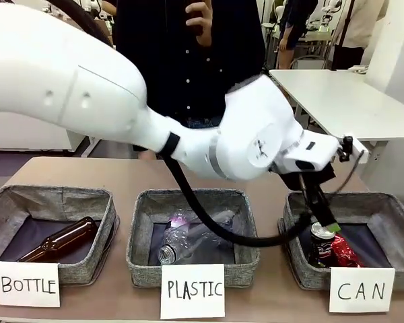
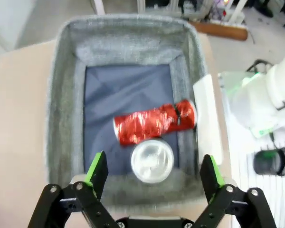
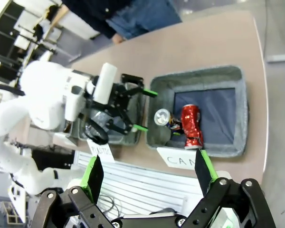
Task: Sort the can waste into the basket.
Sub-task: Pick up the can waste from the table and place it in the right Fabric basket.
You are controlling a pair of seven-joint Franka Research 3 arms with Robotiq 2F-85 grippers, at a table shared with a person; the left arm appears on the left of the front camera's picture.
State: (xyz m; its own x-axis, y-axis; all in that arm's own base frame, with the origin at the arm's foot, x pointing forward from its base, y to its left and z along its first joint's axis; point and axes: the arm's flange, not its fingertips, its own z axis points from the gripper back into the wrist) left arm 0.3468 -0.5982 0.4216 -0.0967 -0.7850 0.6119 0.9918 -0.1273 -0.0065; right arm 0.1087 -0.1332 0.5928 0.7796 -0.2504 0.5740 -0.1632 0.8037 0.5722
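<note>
As both cans, the red can [image 2: 154, 123] and the silver-topped can [image 2: 152, 160], already lie inside the CAN basket [image 2: 66, 95], sorting looks finished. The left gripper [image 2: 152, 176] hovers above the basket, fingers wide, empty; the right gripper [image 3: 145, 173], also open and empty, is high over the table edge. Next, I think: withdraw upward.

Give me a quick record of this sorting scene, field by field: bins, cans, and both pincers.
CAN basket: holds both cans
red can: crushed, lying on its side
dark can: upright, silver top up, beside the red can
left pincer: open, empty, above the dark can
right pincer: open, empty, high over the table edge
PLASTIC bin: clear bottles
BOTTLE bin: one brown bottle
</note>
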